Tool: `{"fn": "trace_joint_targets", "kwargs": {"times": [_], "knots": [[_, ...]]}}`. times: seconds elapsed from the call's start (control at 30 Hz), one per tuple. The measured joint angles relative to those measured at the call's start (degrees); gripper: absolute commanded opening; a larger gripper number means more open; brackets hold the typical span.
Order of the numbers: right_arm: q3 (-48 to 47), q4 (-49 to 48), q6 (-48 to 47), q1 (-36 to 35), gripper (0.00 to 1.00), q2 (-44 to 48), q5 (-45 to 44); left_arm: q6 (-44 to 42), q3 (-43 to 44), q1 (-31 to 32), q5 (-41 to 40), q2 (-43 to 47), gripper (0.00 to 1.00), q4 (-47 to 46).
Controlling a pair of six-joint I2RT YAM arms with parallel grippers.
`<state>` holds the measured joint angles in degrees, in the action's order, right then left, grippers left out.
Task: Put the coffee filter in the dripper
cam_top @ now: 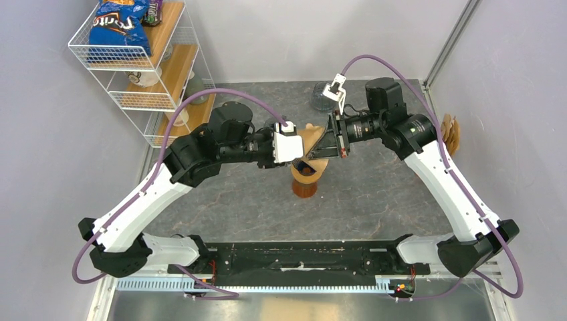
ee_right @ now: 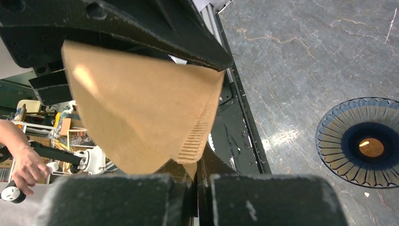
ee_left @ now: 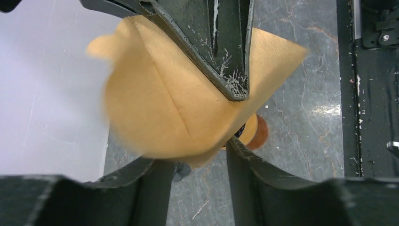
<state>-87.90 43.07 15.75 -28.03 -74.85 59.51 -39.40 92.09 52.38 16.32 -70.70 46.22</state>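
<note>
Right gripper (ee_right: pixel 200 170) is clamped shut on coffee filter (ee_right: pixel 141 103); left gripper (ee_left: pixel 194 157) is held half open, filter edge between jaws.

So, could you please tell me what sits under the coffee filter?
The dripper stands below the coffee filter. From above only its brown base and part of its rim and dark inside show; the filter covers the rest.

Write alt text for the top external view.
Two robot arms meet over a grey table, the right gripper pinching a brown coffee filter above the dripper while the left gripper meets it from the other side. A wire shelf with a Ruffles bag stands back left.
</note>
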Motion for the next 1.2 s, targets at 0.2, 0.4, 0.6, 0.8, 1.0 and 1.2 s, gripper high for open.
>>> {"fn": "trace_joint_targets", "kwargs": {"times": [0.2, 0.4, 0.6, 0.8, 1.0, 1.2], "knots": [[0.00, 0.39, -0.44, 0.02, 0.08, -0.07, -0.57, 0.04, 0.00, 0.15, 0.42, 0.15, 0.08, -0.59], [-0.15, 0.98, -1.14, 0.00, 0.46, -0.11, -2.14, 0.33, -1.70, 0.24, 0.28, 1.77, 0.02, -2.32], [-1.03, 2.58, -0.72, 1.97, 0.50, -0.04, -4.13, 1.81, -5.44, 0.24, -0.72, 4.57, 0.02, -4.96], [-1.51, 2.91, 0.46, 6.16, 0.47, 0.90, -4.87, 5.44, -8.85, 0.24, -1.49, 6.86, 0.02, -7.41], [-1.51, 1.27, 2.69, 6.03, 0.56, 1.29, -4.72, 9.01, -10.69, 0.20, 0.85, 7.82, 0.02, -9.42], [-2.19, -1.03, 4.00, 6.03, 0.44, 1.27, -4.15, 11.39, -10.95, 0.20, 3.67, 8.09, 0.02, -9.68]]}}
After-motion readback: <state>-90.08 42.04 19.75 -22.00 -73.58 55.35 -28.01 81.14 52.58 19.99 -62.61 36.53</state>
